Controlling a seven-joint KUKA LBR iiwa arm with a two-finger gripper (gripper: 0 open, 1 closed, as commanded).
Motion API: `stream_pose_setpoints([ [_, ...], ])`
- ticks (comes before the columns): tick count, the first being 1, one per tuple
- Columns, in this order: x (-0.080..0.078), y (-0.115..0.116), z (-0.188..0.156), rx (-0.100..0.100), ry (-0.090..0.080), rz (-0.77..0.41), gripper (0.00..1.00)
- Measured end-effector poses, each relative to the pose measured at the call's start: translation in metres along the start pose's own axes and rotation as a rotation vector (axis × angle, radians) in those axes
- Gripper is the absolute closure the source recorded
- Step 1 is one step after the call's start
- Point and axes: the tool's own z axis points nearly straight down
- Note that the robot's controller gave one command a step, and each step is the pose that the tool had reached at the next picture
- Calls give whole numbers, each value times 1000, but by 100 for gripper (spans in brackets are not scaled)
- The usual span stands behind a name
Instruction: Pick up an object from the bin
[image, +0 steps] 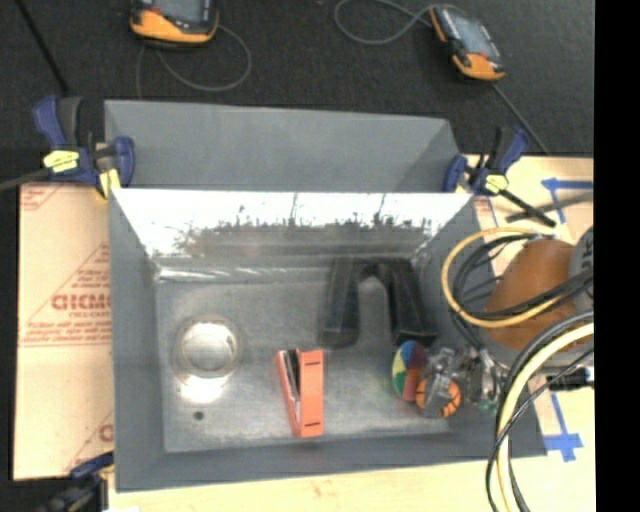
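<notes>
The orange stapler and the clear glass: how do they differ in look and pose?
The stapler is orange and opaque; the glass is clear. The stapler is long and lies flat; the glass looks round. Both rest on the bin floor, apart from the gripper.

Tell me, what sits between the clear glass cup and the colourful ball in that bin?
An orange stapler lies on the bin floor between the glass cup and the colourful ball, as the camera view shows.
</notes>
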Motion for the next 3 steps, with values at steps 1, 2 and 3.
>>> stream_pose_setpoints([
  [1, 1, -1, -16, 4, 3, -1, 100],
  [2, 1, -2, -36, 7, 3, 0, 100],
  [3, 1, -3, -51, 8, 4, 0, 100],
])
